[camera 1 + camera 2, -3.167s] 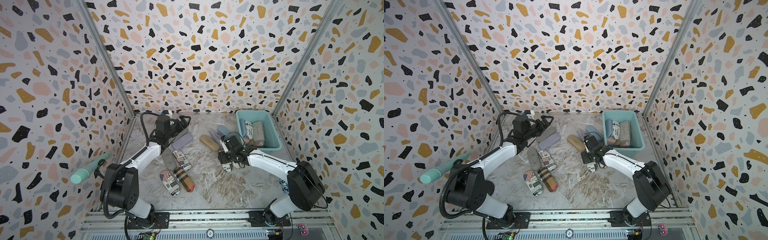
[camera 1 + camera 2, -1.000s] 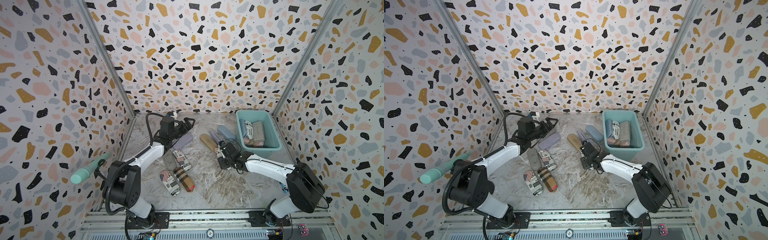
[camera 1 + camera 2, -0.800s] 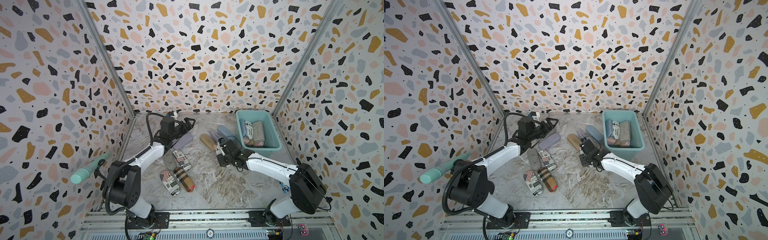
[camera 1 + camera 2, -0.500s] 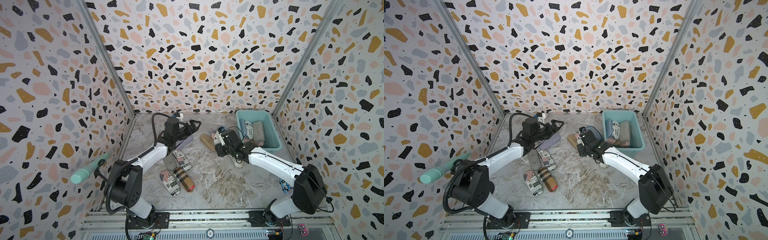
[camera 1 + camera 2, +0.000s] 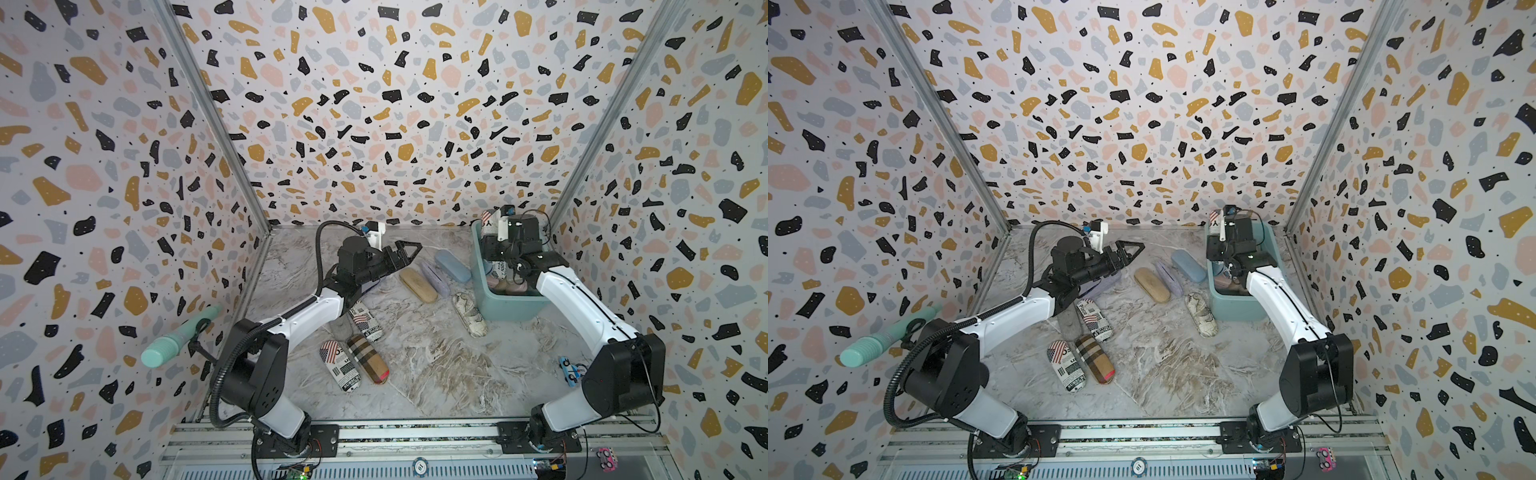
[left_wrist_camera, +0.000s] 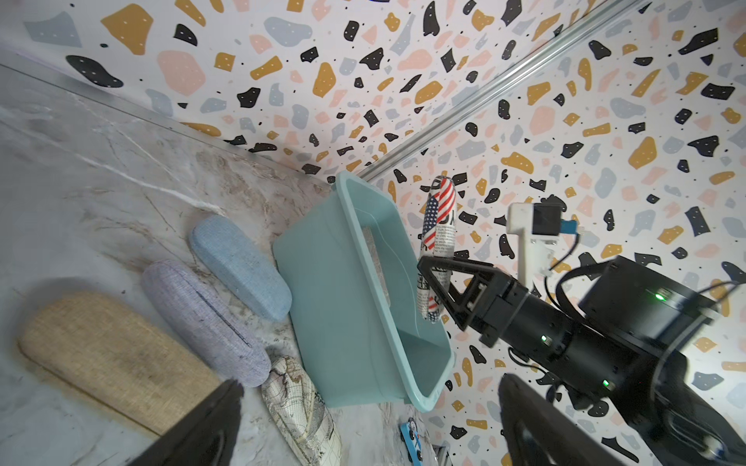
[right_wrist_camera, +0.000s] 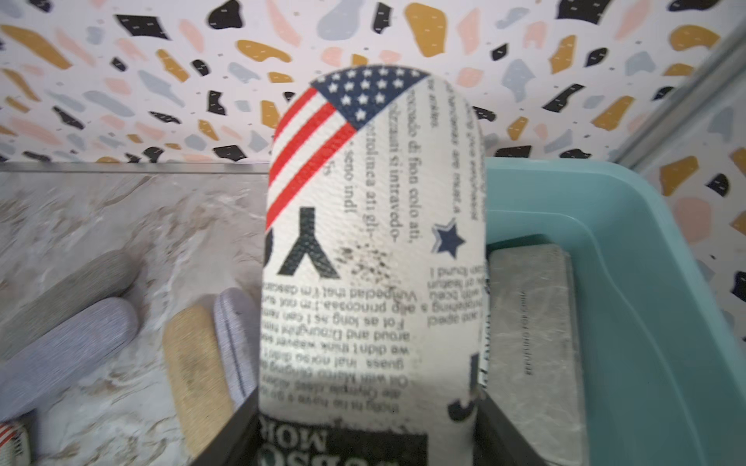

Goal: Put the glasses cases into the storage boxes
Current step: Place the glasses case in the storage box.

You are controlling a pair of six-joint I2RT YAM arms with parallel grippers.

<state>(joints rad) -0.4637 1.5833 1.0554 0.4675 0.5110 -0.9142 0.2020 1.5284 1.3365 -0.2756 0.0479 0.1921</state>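
My right gripper (image 7: 367, 435) is shut on a newspaper-print glasses case with a flag end (image 7: 371, 242). The case stands upright over the back-left part of the teal storage box (image 5: 511, 307), as both top views show (image 5: 1214, 218). A grey case (image 7: 529, 343) lies inside the box. My left gripper (image 5: 417, 248) is open and empty, raised above the table left of the tan (image 5: 417, 284), lilac (image 5: 434, 276) and blue (image 5: 453, 266) cases. In the left wrist view its jaws (image 6: 367, 403) stand wide apart, facing the box (image 6: 323, 282) and the held case (image 6: 438, 226).
A map-print case (image 5: 469, 313) lies at the box's front left corner. Two flag-print cases (image 5: 365, 320) (image 5: 340, 365), a plaid one (image 5: 368, 363) and a grey one (image 5: 343, 328) lie near the left arm. A mint-green cylinder (image 5: 178, 336) sticks out from the left wall. A small blue toy car (image 5: 568, 368) sits by the right arm.
The right gripper has lifted the flag-print case from the middle of the table and carried it back and right over the box. The left gripper has swung rightwards, still open.
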